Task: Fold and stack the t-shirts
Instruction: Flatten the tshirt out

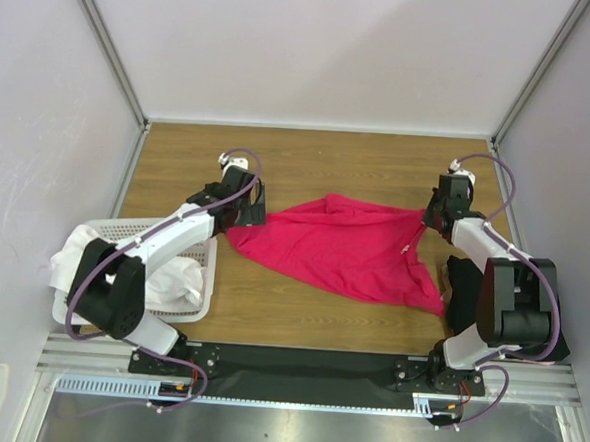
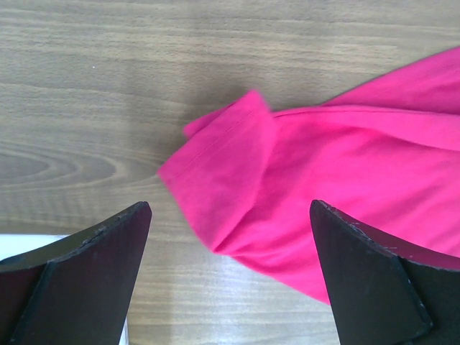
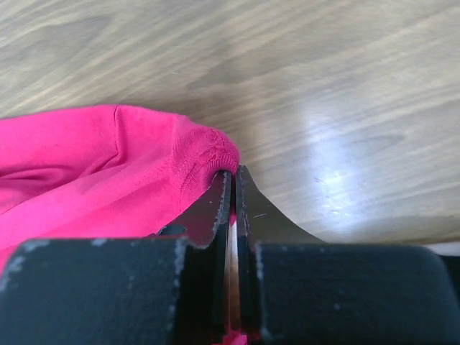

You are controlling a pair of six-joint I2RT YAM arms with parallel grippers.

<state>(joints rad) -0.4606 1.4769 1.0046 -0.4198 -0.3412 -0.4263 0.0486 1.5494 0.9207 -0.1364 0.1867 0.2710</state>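
Pink t-shirt [image 1: 344, 246] in right gripper [image 3: 233, 174]

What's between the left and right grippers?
Top view: only the pink t-shirt, spread across the table from the open left gripper to the right gripper, which pinches its edge.

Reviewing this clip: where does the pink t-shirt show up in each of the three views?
Top external: the pink t-shirt lies spread mid-table between the two arms.
Left wrist: a folded edge of it fills the centre and right, below the open left hand.
Right wrist: it is bunched at the left, its hem pinched by the shut right hand.
Shared landmark: the wooden tabletop under the shirt in all three.
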